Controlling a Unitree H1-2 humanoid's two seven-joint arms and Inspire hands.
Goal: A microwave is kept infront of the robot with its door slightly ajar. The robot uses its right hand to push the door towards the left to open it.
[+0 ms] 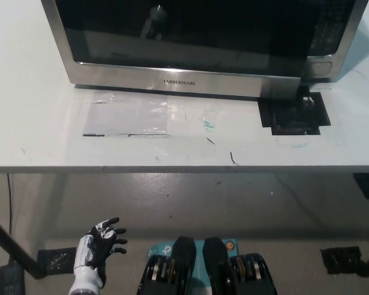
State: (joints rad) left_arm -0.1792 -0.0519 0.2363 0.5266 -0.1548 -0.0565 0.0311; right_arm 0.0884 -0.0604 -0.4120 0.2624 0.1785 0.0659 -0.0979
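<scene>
Low at seven o'clock, my left hand (101, 246) is resting with fingers spread, holding nothing, while the microwave (203, 46) sits on the counter (37, 123) at twelve o'clock.

Bright, even overhead lighting on the table; dim floor zone below.

The white table (43, 123) is evenly lit and slightly washed out. The microwave (203, 43) door glass is dark and carries a faint reflection near its top centre; its steel frame shows a soft sheen. A narrow shadow lies under the microwave's front edge. The floor beneath the table edge is dim and grainy. The left hand (101, 243) appears soft-edged in low light.
</scene>
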